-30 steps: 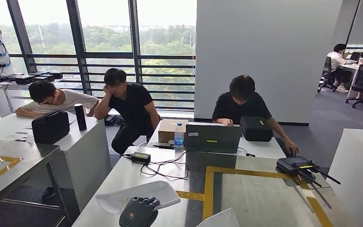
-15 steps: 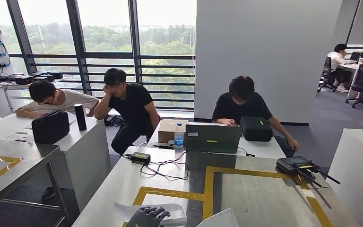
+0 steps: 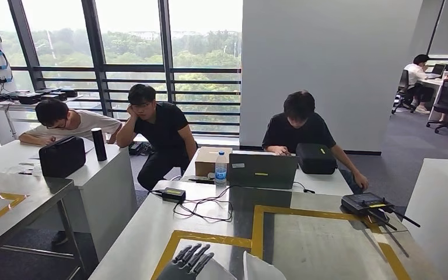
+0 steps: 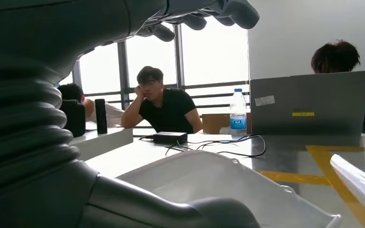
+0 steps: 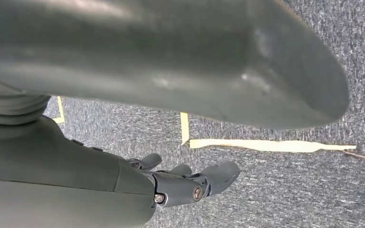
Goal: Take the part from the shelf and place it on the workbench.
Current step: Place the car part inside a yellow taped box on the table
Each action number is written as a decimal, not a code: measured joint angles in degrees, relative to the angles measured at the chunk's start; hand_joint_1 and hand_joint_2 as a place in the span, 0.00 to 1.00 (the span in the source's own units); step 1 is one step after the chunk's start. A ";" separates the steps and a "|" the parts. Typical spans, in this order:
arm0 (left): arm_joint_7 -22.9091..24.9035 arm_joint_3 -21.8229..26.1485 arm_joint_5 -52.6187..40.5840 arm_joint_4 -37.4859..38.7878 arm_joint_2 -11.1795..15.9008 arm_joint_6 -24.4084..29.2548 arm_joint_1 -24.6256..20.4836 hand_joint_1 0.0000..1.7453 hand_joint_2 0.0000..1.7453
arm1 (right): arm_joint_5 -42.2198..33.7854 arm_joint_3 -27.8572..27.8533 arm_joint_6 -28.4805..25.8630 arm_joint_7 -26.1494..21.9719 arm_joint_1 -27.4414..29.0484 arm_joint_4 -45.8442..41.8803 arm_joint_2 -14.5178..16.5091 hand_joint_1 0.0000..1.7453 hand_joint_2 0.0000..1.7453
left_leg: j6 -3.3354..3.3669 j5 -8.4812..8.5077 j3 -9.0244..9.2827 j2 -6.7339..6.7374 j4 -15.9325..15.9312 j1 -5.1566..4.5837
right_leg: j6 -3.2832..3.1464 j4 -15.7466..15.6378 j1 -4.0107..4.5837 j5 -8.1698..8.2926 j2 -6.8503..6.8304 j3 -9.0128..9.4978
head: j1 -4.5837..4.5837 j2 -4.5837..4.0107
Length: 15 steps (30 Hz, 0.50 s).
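Two things guide us: the surface, where the white part lies at the near edge, and our left hand, fingers spread and empty, which should lift away without nudging it.

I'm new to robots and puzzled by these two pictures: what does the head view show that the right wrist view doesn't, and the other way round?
Head view alone: the workbench with yellow tape, the white part beside the left hand, a laptop, a water bottle and seated people. Right wrist view alone: the right hand hanging over grey carpet with pale tape strips. Shared: nothing I can match between them.
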 joint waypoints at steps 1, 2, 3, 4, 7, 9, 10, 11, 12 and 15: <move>-0.18 0.14 0.23 -0.01 0.04 0.53 0.00 0.00 0.00 | 0.00 0.00 -0.06 -0.02 0.00 0.00 0.01 0.00 0.00 | 0.09 -0.10 -0.01 0.00 0.06 -0.10 | 0.08 -0.04 -0.09 -0.03 0.00 0.02 | -0.01 0.00; -0.36 0.33 0.47 -0.03 0.07 1.07 0.00 0.00 0.00 | 0.00 0.00 -0.10 -0.05 -0.01 0.00 0.02 0.00 0.00 | 0.20 -0.22 -0.01 -0.01 0.12 -0.22 | 0.16 -0.08 -0.19 -0.07 -0.01 0.04 | -0.01 0.00; -0.55 0.51 0.71 -0.06 0.09 1.54 -0.01 0.00 0.00 | 0.01 0.00 -0.14 -0.08 -0.01 0.00 0.02 0.00 0.00 | 0.30 -0.24 0.00 -0.01 0.14 -0.27 | 0.27 -0.09 -0.25 -0.08 0.00 0.06 | -0.01 0.00; -0.75 0.68 0.92 -0.10 0.11 1.95 -0.04 0.00 0.00 | 0.01 0.00 -0.16 -0.10 -0.01 0.00 0.03 0.00 0.00 | 0.40 -0.22 0.01 0.00 0.09 -0.31 | 0.36 -0.13 -0.31 -0.07 0.00 0.07 | -0.02 0.00; -0.97 1.10 1.12 -0.46 0.06 2.86 -0.23 0.00 0.00 | -0.01 0.00 -0.25 -0.14 -0.06 0.00 0.02 0.00 0.00 | 0.86 0.25 0.42 0.15 -0.87 0.24 | 0.79 1.54 -0.33 -1.35 -0.07 -0.53 | -0.01 0.00; -1.07 1.42 1.15 -0.64 -0.04 3.58 -0.43 0.00 0.00 | -0.01 0.00 -0.28 -0.15 -0.08 0.00 0.03 0.00 0.00 | 1.02 0.39 0.59 0.30 -1.24 0.52 | 1.26 7.79 -0.54 -4.58 -0.16 -3.62 | 0.03 0.00; -1.19 1.62 1.18 -0.65 -0.10 3.98 -0.47 0.00 0.00 | -0.01 0.00 -0.27 -0.15 -0.07 0.00 0.04 0.00 0.00 | 1.03 0.39 0.58 0.37 -1.23 0.57 | 1.52 11.98 -0.76 -6.25 -0.17 -5.88 | 0.04 0.00; -1.38 1.84 1.22 -0.68 -0.17 4.44 -0.43 0.00 0.00 | -0.04 0.00 -0.27 -0.15 -0.02 0.00 0.04 0.00 0.00 | 0.99 0.38 0.57 0.43 -1.19 0.65 | 1.82 15.46 -1.04 -7.10 -0.17 -7.90 | 0.05 0.00; -1.60 2.06 1.26 -0.75 -0.25 4.87 -0.39 0.00 0.00 | -0.09 0.00 -0.27 -0.15 0.04 0.00 0.04 0.00 0.00 | 0.87 0.35 0.56 0.47 -1.11 0.78 | 2.14 17.16 -1.33 -6.76 -0.19 -9.15 | 0.05 0.00; -2.00 2.74 1.28 -1.58 -0.58 5.66 -0.43 0.00 0.00 | -0.32 0.00 -0.30 -0.15 0.06 0.01 0.08 0.00 0.00 | -0.21 0.08 0.40 0.46 -0.32 1.66 | 3.62 9.49 -2.46 -0.52 -0.42 -6.65 | 0.09 0.00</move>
